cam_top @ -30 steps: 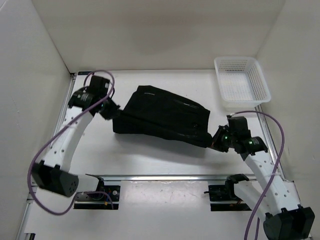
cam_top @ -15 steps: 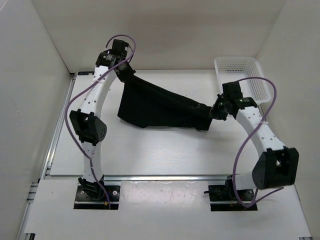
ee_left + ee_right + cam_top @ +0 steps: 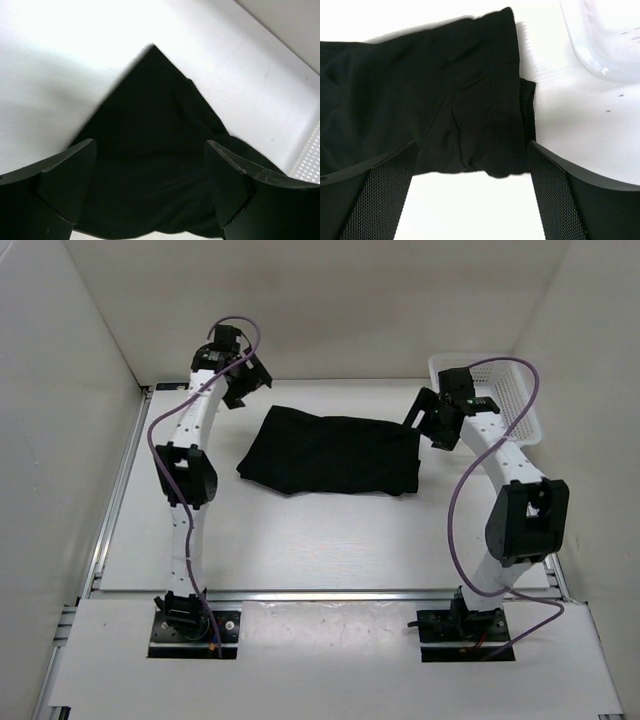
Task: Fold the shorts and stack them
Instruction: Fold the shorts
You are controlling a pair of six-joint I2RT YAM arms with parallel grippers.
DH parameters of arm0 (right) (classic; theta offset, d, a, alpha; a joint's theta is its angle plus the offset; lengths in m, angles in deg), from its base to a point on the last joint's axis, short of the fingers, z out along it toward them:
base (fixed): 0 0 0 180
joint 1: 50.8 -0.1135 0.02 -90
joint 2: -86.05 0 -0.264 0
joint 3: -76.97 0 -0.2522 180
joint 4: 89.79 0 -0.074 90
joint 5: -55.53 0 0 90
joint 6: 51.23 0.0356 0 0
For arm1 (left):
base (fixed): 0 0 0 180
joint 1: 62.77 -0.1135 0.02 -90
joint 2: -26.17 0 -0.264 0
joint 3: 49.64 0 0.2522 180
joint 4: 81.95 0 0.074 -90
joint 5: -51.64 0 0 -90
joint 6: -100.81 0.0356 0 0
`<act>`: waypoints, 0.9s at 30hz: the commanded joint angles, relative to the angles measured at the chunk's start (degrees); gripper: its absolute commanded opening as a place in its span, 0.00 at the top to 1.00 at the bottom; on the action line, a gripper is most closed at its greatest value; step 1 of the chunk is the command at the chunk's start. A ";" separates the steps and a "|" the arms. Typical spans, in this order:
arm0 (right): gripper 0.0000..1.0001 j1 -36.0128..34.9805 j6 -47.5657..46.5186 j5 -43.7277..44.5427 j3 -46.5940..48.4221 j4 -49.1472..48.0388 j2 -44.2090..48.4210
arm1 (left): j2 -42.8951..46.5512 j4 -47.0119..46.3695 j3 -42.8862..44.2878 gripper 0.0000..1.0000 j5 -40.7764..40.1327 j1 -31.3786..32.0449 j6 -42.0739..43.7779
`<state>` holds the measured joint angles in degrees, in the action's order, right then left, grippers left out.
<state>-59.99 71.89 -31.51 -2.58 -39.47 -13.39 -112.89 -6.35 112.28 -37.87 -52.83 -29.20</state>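
The left gripper [image 3: 243,381] stands wide open with nothing between its fingers [image 3: 65,175]. In its wrist view, a pointed corner of the shorts [image 3: 150,125] lies on the table below the gap. The right gripper [image 3: 424,417] is just as wide open and empty. Its mesh-padded fingers [image 3: 385,190] frame the hemmed end of the cloth, and neither finger visibly touches it.

The left arm is stretched nearly straight from the near edge towards the far-left corner of the table [image 3: 300,540]. Its wrist is bent over the far-left corner of the garment. The right arm arches up from its base along the right edge. Its forearm crosses in front of the white mesh basket [image 3: 500,375] in the far-right corner, and its gripper hangs at the right end of the shorts.

The black shorts lie flat as a folded panel in the far half of the table, between the two grippers and beside the basket.
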 commanded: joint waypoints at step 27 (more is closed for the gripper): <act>0.05 2.68 -0.33 -11.75 -27.46 -6.50 16.11 | 16.81 -12.01 -52.88 0.59 0.92 -0.88 0.20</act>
<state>-58.66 72.65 -41.91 -30.58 -44.70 1.67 -96.15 -16.47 57.68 -36.62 -54.10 -27.54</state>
